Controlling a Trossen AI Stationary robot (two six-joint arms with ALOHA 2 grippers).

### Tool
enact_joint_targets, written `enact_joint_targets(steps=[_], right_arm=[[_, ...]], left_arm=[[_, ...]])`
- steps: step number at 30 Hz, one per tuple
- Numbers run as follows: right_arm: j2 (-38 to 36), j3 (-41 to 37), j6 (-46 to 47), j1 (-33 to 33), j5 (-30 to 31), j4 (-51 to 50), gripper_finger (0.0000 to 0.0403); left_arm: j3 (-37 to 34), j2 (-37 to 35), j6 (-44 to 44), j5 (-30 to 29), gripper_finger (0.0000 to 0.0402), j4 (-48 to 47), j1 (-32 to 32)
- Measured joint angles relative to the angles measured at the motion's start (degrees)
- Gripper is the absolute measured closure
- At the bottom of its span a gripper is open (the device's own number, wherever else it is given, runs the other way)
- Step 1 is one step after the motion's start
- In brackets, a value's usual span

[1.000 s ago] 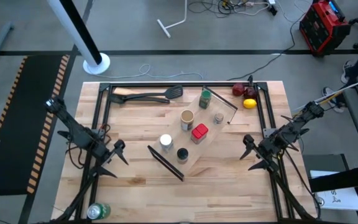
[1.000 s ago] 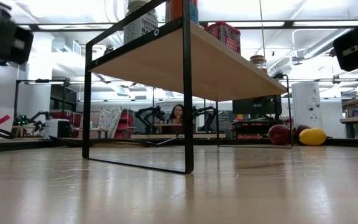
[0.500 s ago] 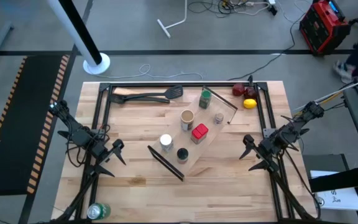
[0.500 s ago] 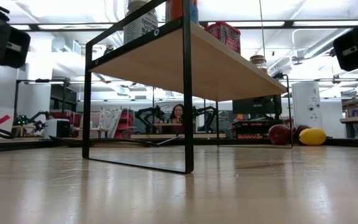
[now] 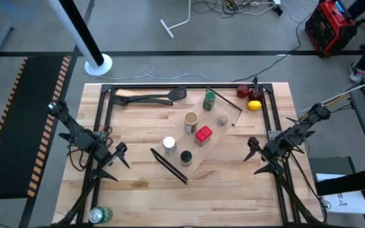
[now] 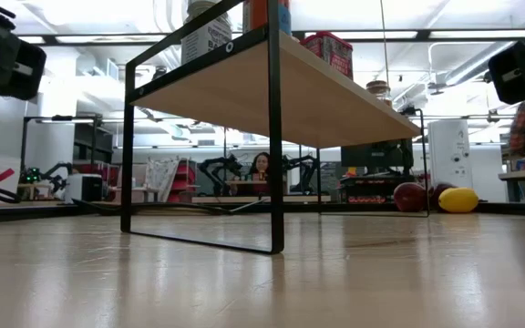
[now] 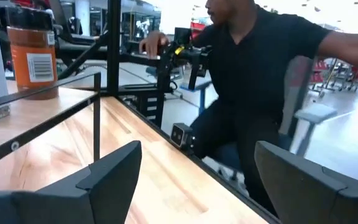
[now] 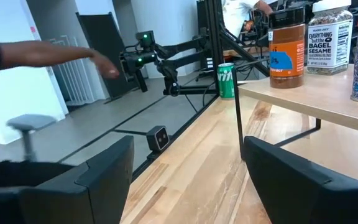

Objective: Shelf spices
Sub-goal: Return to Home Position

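Wooden shelf (image 6: 272, 87) underside: low view only.

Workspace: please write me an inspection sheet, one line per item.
Surface: wooden table, black tube frame on it.
Job's things: green jar, tan cylinder, red tin, white-capped jar, black-capped jar and shaker stand on the shelf.
Clutter: spatulas, lemon, dark red fruit at the far edge; green can near left corner.
Grippers: left gripper, right gripper open, empty, flanking the shelf.
Cables: loose on the floor beyond.
Surroundings: a person by the table.
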Motion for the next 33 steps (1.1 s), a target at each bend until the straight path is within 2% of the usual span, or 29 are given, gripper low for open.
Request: enact_joint_targets(steps=[10, 25, 33], right_arm=[[0.50, 0.00, 0.00, 0.00, 0.02, 0.08, 0.0116], [0.50, 0.00, 0.00, 0.00, 0.02, 0.15, 0.0141], [0.50, 0.00, 0.00, 0.00, 0.02, 0.15, 0.0140]], left_arm=[[0.04, 4.63, 0.01, -0.02, 0.0093, 0.14, 0.00], [0.09, 11.92, 0.01, -0.02, 0.0114, 0.12, 0.00], [0.13, 15.09, 0.01, -0.01, 0.0118, 0.14, 0.00]])
